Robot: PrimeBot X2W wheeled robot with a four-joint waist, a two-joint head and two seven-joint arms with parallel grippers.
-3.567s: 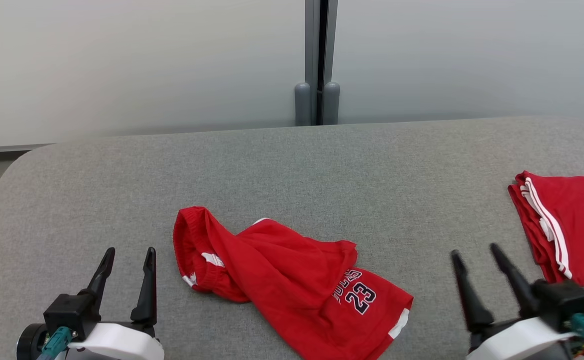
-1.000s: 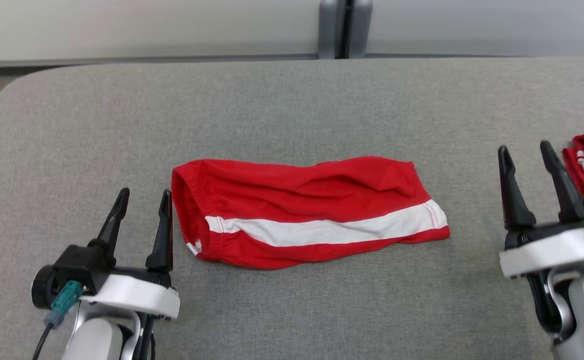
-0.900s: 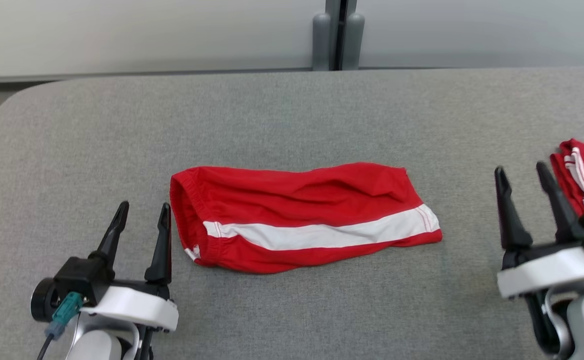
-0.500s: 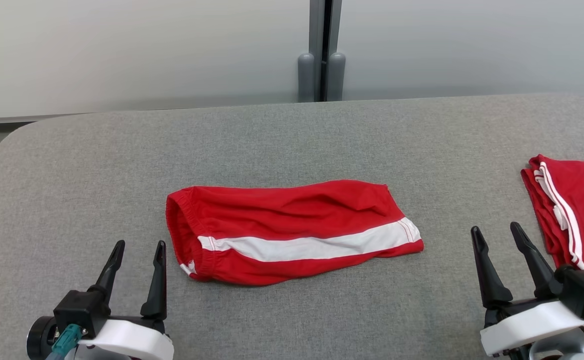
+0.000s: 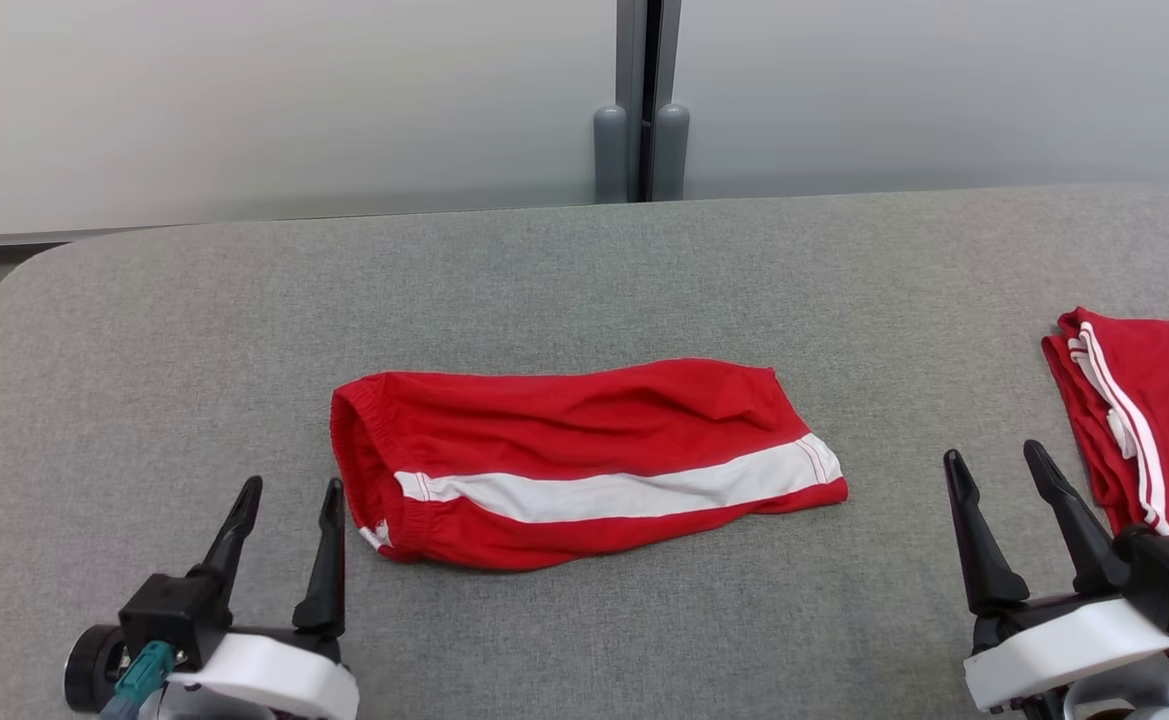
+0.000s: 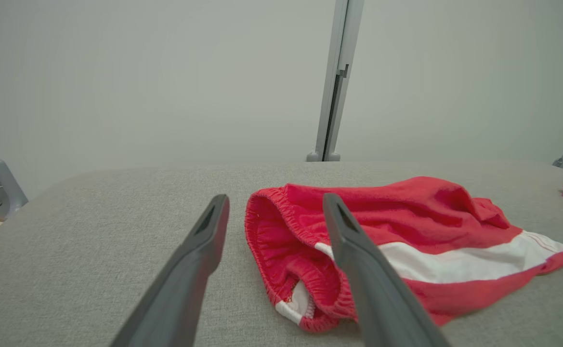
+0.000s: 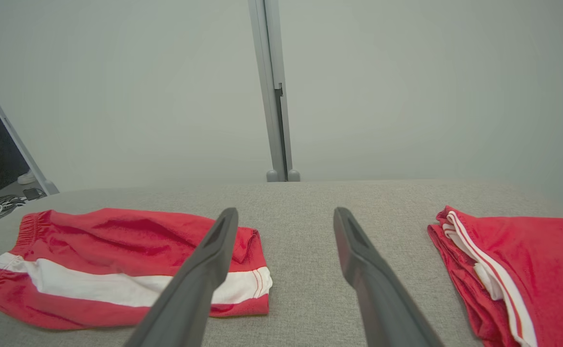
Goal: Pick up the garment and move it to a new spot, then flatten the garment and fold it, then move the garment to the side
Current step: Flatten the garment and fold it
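The shorts (image 5: 584,465) lie folded in the middle of the table (image 5: 584,270), between the left pincer (image 5: 293,483) and the right pincer (image 5: 993,452), both spread wide and empty. For the next fold, the waistband (image 5: 356,450) is best pinched low (all layers together) and laid squarely onto the hem (image 5: 824,462).

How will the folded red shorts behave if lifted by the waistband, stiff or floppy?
Probably floppy: the red shorts lie in soft wrinkles, so the fold would likely fall open. They look thin, probably light. Pushed, they may bunch on the gray cloth surface.
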